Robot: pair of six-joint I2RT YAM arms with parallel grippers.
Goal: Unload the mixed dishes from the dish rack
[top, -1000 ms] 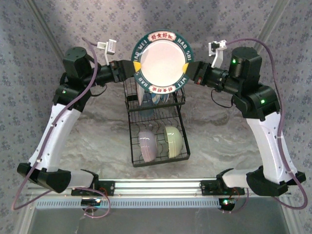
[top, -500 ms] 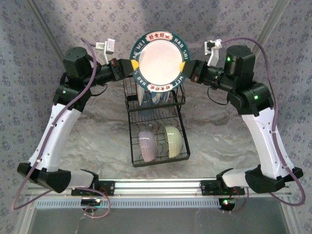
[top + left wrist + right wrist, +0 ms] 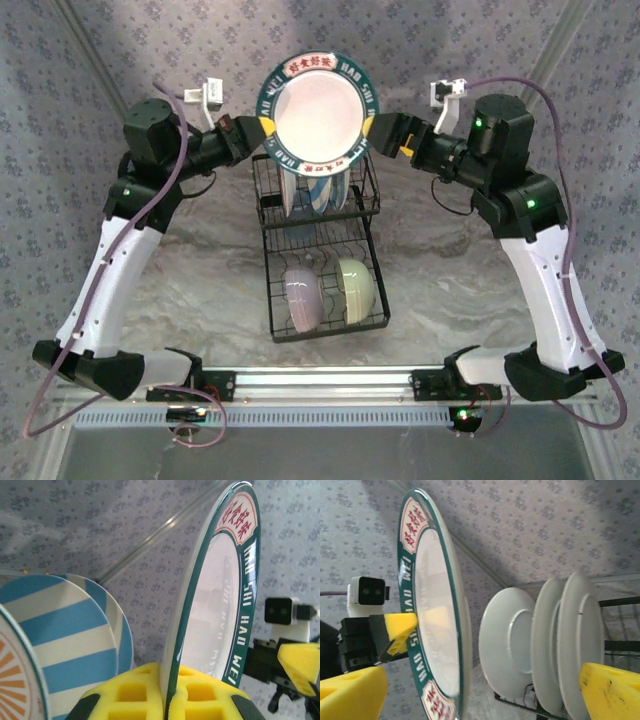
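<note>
The left gripper [image 3: 262, 132] is clamped on the left rim of a green-rimmed plate [image 3: 315, 112], holding it upright above the dish rack [image 3: 276, 300]. This plate is out but not yet set down. In the rack wait the blue-striped plates [image 3: 65, 630], a lavender bowl [image 3: 303, 298] and a yellow-green bowl [image 3: 357, 288], so most of the unloading looks undone. The right gripper [image 3: 388, 135] gapes beside the plate's right rim, gripping nothing. The rim reads "HAO SHI" and "HAO WEI", with red Chinese characters on cream panels.

Bright, diffuse light here; I see only soft shadows on the table [image 3: 470, 290] around the dish rack [image 3: 320, 228]. The plate [image 3: 215, 610] face washes out white in both wrist views, and the close foreground is blurry.
</note>
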